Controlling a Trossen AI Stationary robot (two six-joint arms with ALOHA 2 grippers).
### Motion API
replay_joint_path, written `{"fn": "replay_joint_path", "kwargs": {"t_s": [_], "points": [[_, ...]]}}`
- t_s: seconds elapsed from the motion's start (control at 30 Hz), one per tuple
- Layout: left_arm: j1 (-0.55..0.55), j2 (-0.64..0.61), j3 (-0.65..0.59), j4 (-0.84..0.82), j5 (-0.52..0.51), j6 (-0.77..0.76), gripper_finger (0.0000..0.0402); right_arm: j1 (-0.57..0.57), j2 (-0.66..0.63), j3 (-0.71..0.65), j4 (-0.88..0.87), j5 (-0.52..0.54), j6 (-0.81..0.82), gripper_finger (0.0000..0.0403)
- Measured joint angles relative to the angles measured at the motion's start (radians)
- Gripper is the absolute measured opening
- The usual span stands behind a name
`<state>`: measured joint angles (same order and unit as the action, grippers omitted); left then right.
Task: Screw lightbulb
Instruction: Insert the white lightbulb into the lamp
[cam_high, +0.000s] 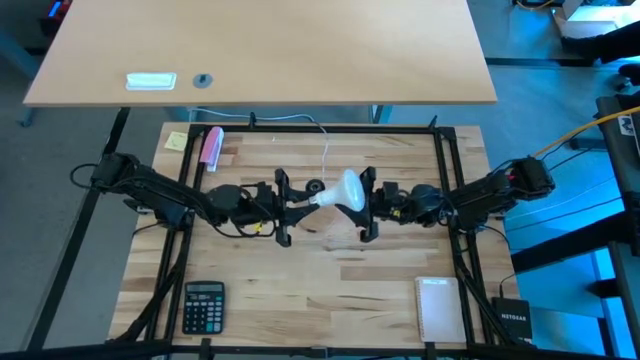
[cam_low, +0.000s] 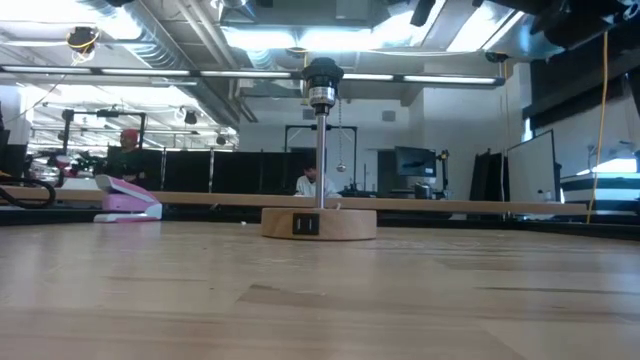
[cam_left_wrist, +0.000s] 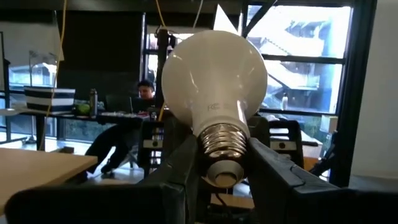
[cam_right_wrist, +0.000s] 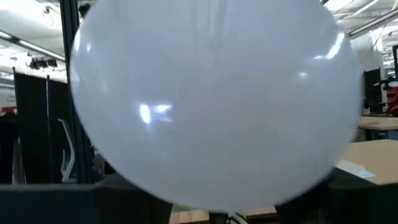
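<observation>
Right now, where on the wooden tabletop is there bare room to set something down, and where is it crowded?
Bare wood spans the near edge between the calculator and the white box. The far right corner is also free. The middle is crowded: the left gripper clamps the lightbulb by its base, the right gripper is at the globe, above the wooden socket base.

From overhead I'm getting even, soft light on the wooden surface (cam_high: 330, 280), only faint shadows under the arms, and a blue cast along the floor at the right edge. At table height, bright ceiling strips glare across the top of the picture, and the near boards go soft and blurred. On the left wrist camera the lightbulb (cam_left_wrist: 214, 81) stands sharp against a blown-out window, the dark fingers (cam_left_wrist: 177, 168) nearly silhouetted. On the right wrist camera the bulb fills my picture, blurred, with small bright reflections.
</observation>
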<state>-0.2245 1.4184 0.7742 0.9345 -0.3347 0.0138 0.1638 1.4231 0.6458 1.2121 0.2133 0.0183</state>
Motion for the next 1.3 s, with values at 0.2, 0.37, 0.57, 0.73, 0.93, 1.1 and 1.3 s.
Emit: {"fn": "replay_joint_path", "kwargs": {"t_s": [0.2,0.37,0.57,0.73,0.93,1.1,1.3], "points": [[0.005,0.0,0.0,-0.036,0.003,-0.015,0.0094,0.0,0.0,0.033,-0.018,-0.002,-0.05,0.0212],[0.01,0.016,0.0,-0.044,0.002,-0.015,0.0094,-0.001,0.0,0.052,-0.035,-0.007,-0.052,0.0232],[0.022,0.026,-0.002,0.008,0.009,-0.009,0.0094,-0.002,-0.001,0.086,-0.089,-0.031,-0.058,0.0293],[0.022,0.026,-0.002,0.127,0.009,0.021,0.0093,-0.002,-0.004,0.084,-0.086,-0.04,-0.075,0.0311],[0.035,0.052,0.001,0.153,0.008,0.013,0.0093,-0.013,0.029,0.114,-0.035,-0.084,-0.109,0.0293],[0.023,0.101,0.044,0.145,0.006,0.048,0.0093,-0.043,0.035,0.129,-0.035,-0.13,-0.102,0.0276],[0.019,0.111,0.059,0.142,0.005,0.075,0.0093,-0.042,0.035,0.144,-0.048,-0.18,-0.104,0.0251]]}}
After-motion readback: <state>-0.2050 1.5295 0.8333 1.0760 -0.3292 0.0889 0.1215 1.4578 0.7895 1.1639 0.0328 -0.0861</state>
